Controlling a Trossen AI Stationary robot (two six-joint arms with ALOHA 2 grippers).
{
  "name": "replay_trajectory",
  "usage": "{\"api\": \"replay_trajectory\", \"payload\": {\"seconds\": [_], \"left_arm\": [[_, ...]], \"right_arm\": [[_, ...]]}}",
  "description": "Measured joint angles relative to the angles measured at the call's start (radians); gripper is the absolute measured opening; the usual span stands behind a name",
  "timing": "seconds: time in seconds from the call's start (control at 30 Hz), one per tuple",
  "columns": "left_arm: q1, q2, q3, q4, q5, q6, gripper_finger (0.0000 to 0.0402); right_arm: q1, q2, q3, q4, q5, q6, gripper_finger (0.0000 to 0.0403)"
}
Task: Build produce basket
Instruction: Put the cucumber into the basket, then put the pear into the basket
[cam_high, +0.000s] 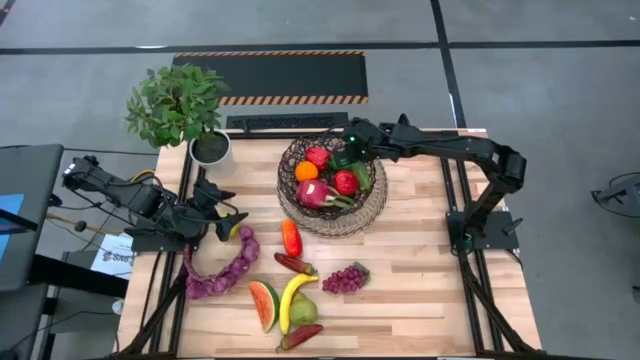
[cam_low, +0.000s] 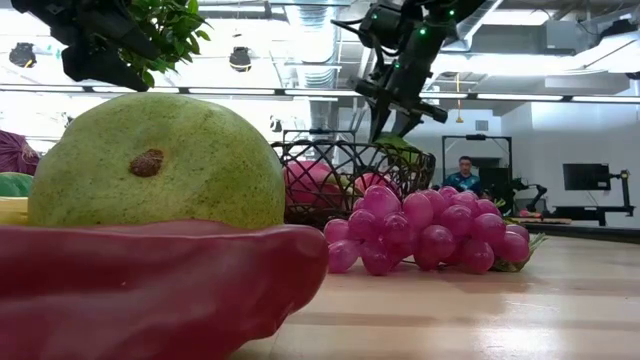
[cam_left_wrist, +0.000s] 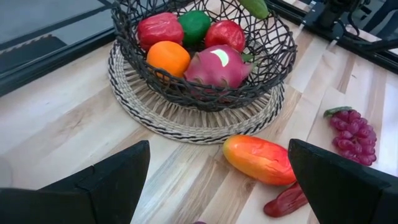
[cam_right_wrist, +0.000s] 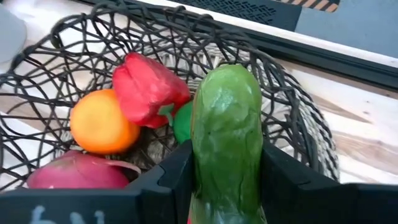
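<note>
- basket (cam_high: 332, 186) is seen at the table's far middle, already loaded with an orange (cam_high: 306, 171), red peppers (cam_high: 346, 182), a green fruit (cam_left_wrist: 194, 25) and a dragon fruit (cam_high: 316, 194).
- right gripper (cam_high: 352, 158) is held above the basket's far side, fingers clamped on a long green vegetable (cam_right_wrist: 226, 140), hanging over the contents.
- left gripper (cam_high: 228, 226) is parked at the table's left, fingers apart, nothing held, just beside the purple string (cam_high: 222, 268).
- grapes (cam_high: 342, 279), banana (cam_high: 293, 298), watermelon slice (cam_high: 264, 304) and other pieces remain on the near table.
- risk: released from this height, the vegetable could bounce off the pile and go over the rim.
- risk: lowered too far, the fingers could snag the wire mesh and drag the basket.
</note>
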Motion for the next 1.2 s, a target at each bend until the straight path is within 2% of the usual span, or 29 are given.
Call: {"api": "replay_trajectory", "payload": {"seconds": [0.27, 0.63, 0.83, 0.9, 1.0, 1.13, 1.2], "left_arm": [[0.000, 0.000, 0.000, 0.000, -0.001, -0.002, 0.0368], [0.000, 0.000, 0.000, 0.000, -0.002, -0.008, 0.0368], [0.000, 0.000, 0.000, 0.000, 0.001, -0.008, 0.0368], [0.000, 0.000, 0.000, 0.000, 0.002, -0.008, 0.0368], [0.000, 0.000, 0.000, 0.000, 0.016, -0.012, 0.0368], [0.000, 0.000, 0.000, 0.001, 0.067, -0.013, 0.0368], [0.000, 0.000, 0.000, 0.001, 0.090, -0.012, 0.0368]], "right_arm": [[0.001, 0.000, 0.000, -0.007, 0.003, 0.000, 0.0167], [-0.006, 0.000, 0.000, -0.020, 0.007, -0.018, 0.0256], [-0.006, -0.014, 0.008, -0.034, 0.003, -0.035, 0.0265], [0.005, -0.023, 0.032, -0.021, -0.025, -0.054, 0.0265], [0.042, -0.038, 0.059, -0.020, -0.125, -0.094, 0.0265], [0.144, -0.038, 0.090, -0.019, -0.269, -0.130, 0.0265], [0.214, -0.037, 0.094, 0.001, -0.283, -0.137, 0.0265]]}}
